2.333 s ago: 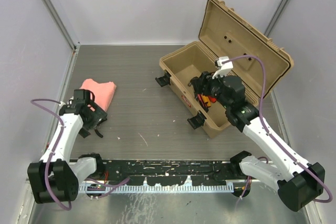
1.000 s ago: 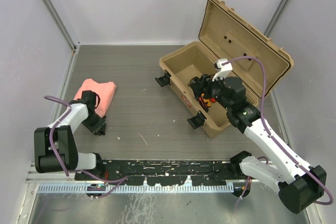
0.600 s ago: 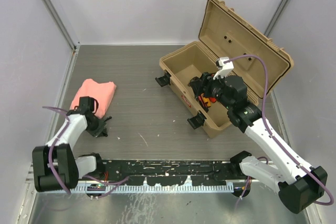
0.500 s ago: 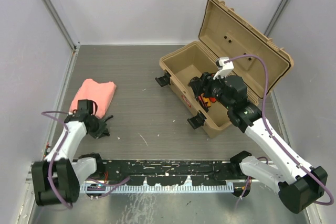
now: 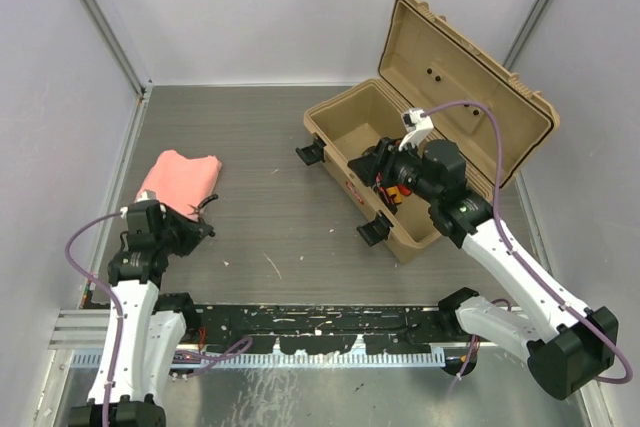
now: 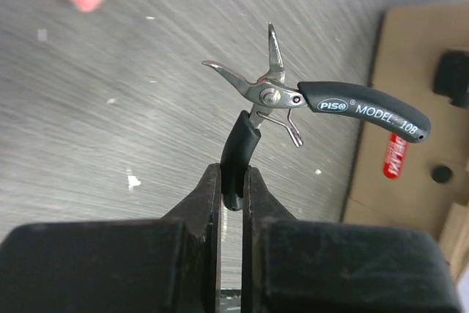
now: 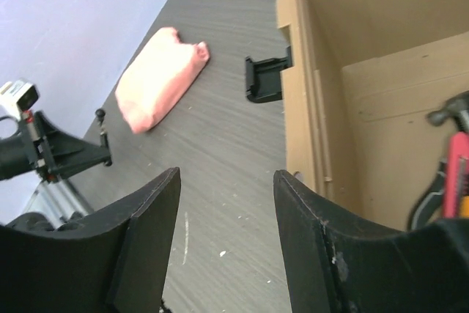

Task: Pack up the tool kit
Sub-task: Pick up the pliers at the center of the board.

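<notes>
The tan tool kit case (image 5: 335, 119) stands open at the right, its lid (image 5: 470, 77) tipped back. A hammer (image 7: 448, 112) and red- and orange-handled tools (image 5: 396, 193) lie inside. My left gripper (image 6: 231, 181) is shut on one black handle of the pliers (image 6: 275, 97). The pliers hang above the table, their jaws spread and the other handle out to the right. In the top view the left gripper (image 5: 198, 229) sits just near of the pink cloth. My right gripper (image 7: 226, 174) hovers open and empty over the case's front wall (image 7: 300, 108).
A pink folded cloth (image 5: 182, 180) lies at the left of the table. Black latches (image 5: 308, 154) (image 5: 373, 230) stick out from the case's front. A red label (image 6: 394, 159) is on that front wall. Grey walls close in the left, the back and the right.
My left gripper closed on the pliers and lifted them off the table, moving slightly to the right. The right gripper drew slightly left over the case front and narrowed a little.
</notes>
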